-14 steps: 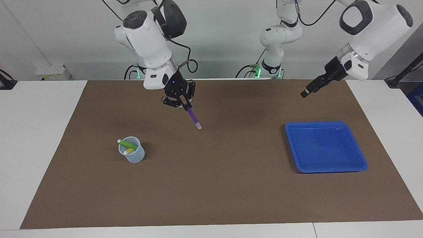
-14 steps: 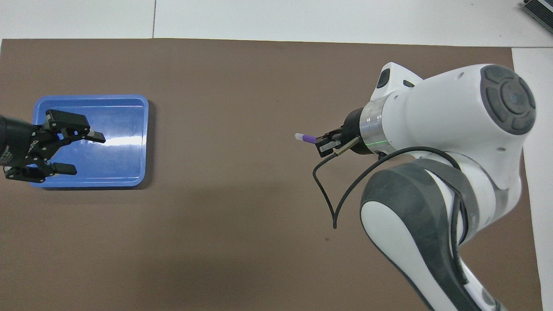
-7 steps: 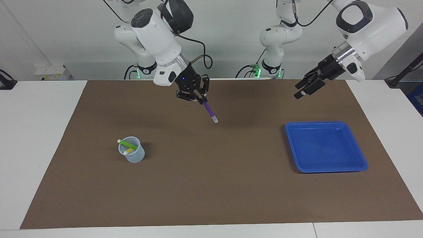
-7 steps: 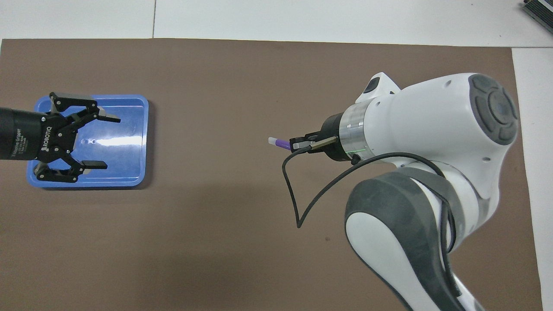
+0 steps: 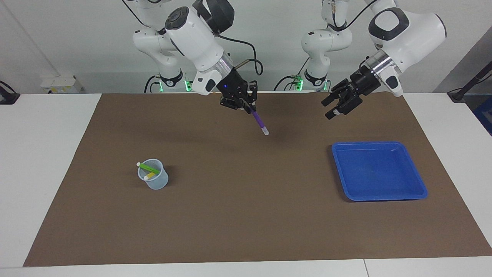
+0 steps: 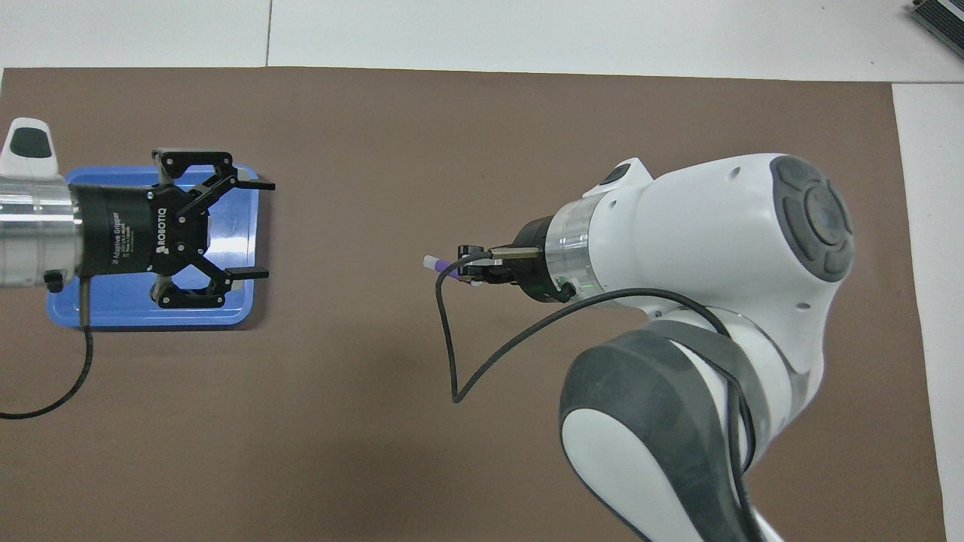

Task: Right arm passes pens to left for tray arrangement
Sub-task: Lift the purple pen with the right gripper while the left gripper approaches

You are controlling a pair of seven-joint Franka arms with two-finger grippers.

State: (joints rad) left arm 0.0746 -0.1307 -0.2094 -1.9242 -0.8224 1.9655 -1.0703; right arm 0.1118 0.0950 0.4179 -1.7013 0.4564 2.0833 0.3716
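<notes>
Since the earlier frame, both arms have come toward the middle of the table: the right gripper [image 5: 246, 104] has carried the purple pen [image 5: 259, 121] toward the left arm's end, and the left gripper [image 5: 333, 107] has turned and moved toward it.

From the facing view, the right gripper hangs in the air over the brown mat [image 5: 246, 215], at the part close to the robots. Its fingertips are closed on the upper end of the purple pen, which points down and slantwise, its pale end lowest and not touching the mat. The left gripper is also raised, over the mat between the pen and the blue tray [image 5: 378, 171], with its two fingers wide apart and nothing between them. The tray lies flat toward the left arm's end. A small translucent cup [image 5: 153, 179] stands toward the right arm's end, and the green pen [image 5: 148, 167] and the yellow pen [image 5: 150, 176] lean inside it.

From the overhead view, the left gripper [image 6: 252, 228] covers part of the blue tray [image 6: 128, 312], fingers spread wide and empty. The right gripper [image 6: 468, 271] holds the purple pen [image 6: 440, 265], whose whitish tip sticks out toward the left gripper, well apart from it. The cup is hidden under the right arm.
</notes>
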